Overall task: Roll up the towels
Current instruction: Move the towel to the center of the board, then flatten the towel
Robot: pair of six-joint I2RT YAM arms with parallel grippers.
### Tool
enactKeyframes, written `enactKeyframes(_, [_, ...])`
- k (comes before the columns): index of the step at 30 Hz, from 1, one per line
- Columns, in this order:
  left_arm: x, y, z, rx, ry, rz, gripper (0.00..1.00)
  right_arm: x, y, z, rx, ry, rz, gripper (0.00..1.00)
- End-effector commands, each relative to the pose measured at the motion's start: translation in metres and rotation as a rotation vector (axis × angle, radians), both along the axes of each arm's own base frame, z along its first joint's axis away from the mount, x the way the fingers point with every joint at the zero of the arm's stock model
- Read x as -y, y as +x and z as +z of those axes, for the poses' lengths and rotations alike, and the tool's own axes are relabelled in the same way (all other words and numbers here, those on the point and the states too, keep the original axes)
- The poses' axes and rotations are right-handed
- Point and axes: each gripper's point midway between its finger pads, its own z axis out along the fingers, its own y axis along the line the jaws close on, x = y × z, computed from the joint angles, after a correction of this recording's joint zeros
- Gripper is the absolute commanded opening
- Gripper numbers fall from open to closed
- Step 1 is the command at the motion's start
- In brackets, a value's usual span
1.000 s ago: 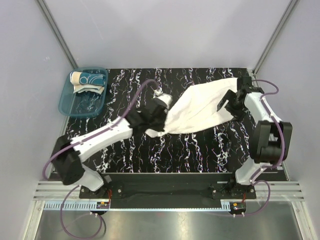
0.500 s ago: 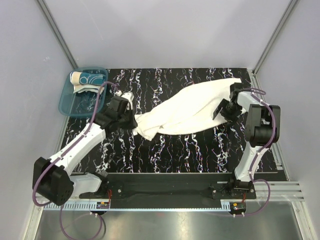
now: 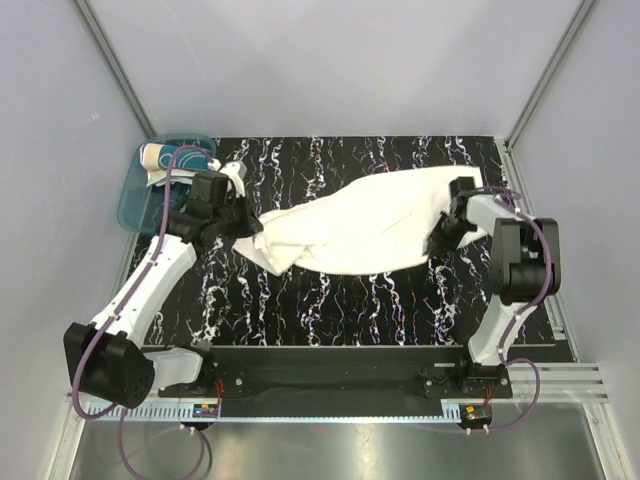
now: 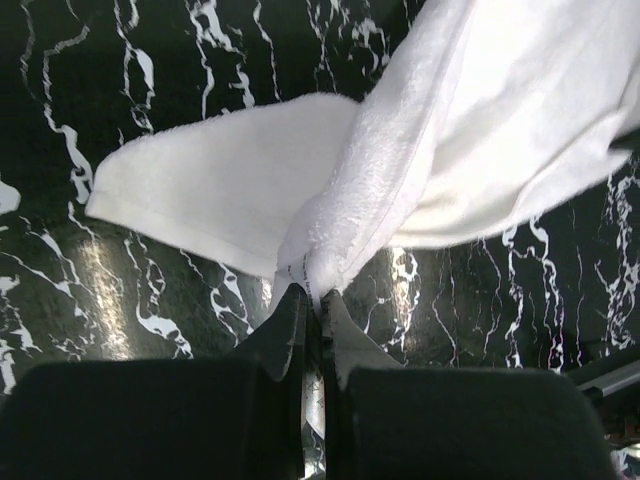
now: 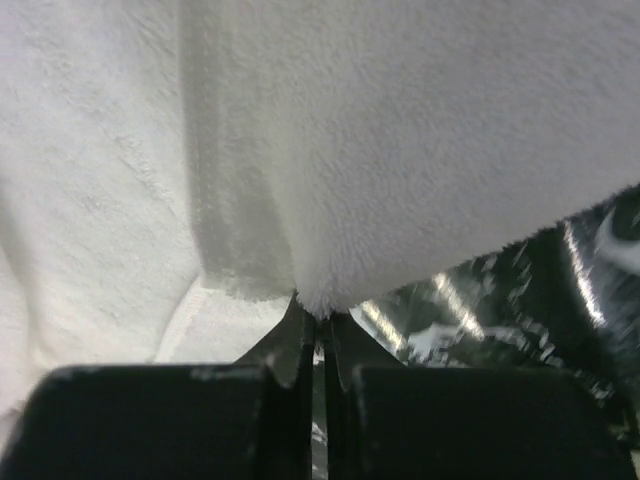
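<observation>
The large white towel (image 3: pixel 360 225) lies stretched across the black marbled table, bunched and creased along its length. My left gripper (image 3: pixel 243 215) is shut on its left end; in the left wrist view the towel (image 4: pixel 420 150) gathers into the closed jaws at the gripper (image 4: pixel 318 300), with a label caught between them. My right gripper (image 3: pixel 437 243) is shut on the towel's front edge, near its right end, and the right wrist view shows the terry edge (image 5: pixel 330 180) pinched at the gripper (image 5: pixel 322 318). The smaller cream towel with teal pattern (image 3: pixel 172 160) lies rolled in the tub.
A translucent teal plastic tub (image 3: pixel 135 200) stands at the table's back left corner, just beyond my left arm. Grey walls close the cell on three sides. Black marbled table (image 3: pixel 340 300) shows in front of the towel.
My left gripper has pulled the towel's left end leftward toward the tub, stretching the cloth out. My right gripper has moved down to the front edge, near the right end, and shut on it.
</observation>
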Motion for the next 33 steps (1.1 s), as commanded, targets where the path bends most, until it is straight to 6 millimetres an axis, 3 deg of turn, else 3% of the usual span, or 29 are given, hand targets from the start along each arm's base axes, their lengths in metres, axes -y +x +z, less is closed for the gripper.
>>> enactKeyframes(1, [-0.001,0.021,0.043,0.106,-0.036,-0.012,0.00,-0.058,-0.053,0.014,-0.059,0.066,0.078,0.00])
enactKeyframes(2, [-0.002,0.024,0.043,0.098,-0.034,-0.006,0.00,-0.068,-0.065,0.026,-0.037,0.073,0.090,0.00])
enactKeyframes(3, [-0.004,0.028,0.047,0.107,-0.036,0.004,0.00,-0.091,-0.080,0.033,-0.046,0.069,0.123,0.00])
enactKeyframes(6, [-0.010,0.036,0.054,0.118,-0.023,0.025,0.00,-0.117,-0.121,0.053,-0.037,0.063,0.168,0.00])
enactKeyframes(7, [-0.013,0.038,0.054,0.120,-0.020,0.035,0.00,-0.121,-0.132,0.057,-0.039,0.062,0.183,0.12])
enactKeyframes(9, [-0.018,0.039,0.050,0.117,-0.016,0.047,0.00,-0.111,-0.155,0.064,-0.040,0.023,0.177,0.52])
enactKeyframes(11, [-0.019,0.038,0.042,0.109,-0.017,0.050,0.00,-0.101,-0.163,0.080,0.011,0.000,0.164,0.89])
enactKeyframes(13, [-0.020,0.038,0.037,0.104,-0.021,0.051,0.00,-0.084,-0.165,0.092,0.045,-0.075,0.138,0.94])
enactKeyframes(14, [-0.021,0.038,0.031,0.088,-0.020,0.052,0.00,-0.080,-0.157,0.109,0.115,-0.093,0.124,0.96])
enactKeyframes(18, [-0.021,0.040,0.025,0.076,-0.024,0.054,0.00,-0.032,-0.124,0.132,0.220,-0.266,-0.024,0.98])
enactKeyframes(19, [-0.022,0.040,0.025,0.076,-0.024,0.056,0.00,-0.021,-0.117,0.129,0.212,-0.249,-0.063,0.98])
enactKeyframes(20, [-0.023,0.040,0.025,0.078,-0.021,0.062,0.00,0.012,-0.109,0.121,0.169,-0.233,-0.191,0.97])
enactKeyframes(21, [-0.023,0.040,0.025,0.081,-0.020,0.064,0.00,0.019,-0.098,0.120,0.184,-0.174,-0.204,0.94])
enactKeyframes(23, [-0.025,0.039,0.022,0.079,-0.018,0.074,0.00,0.061,-0.087,0.114,0.174,-0.196,-0.333,0.94])
enactKeyframes(27, [-0.022,0.038,0.017,0.064,-0.032,0.064,0.00,0.102,-0.060,0.104,0.171,-0.204,-0.426,0.92])
enactKeyframes(33, [-0.020,0.037,0.018,0.064,-0.048,0.053,0.00,0.137,-0.038,0.047,0.079,-0.214,-0.449,0.87])
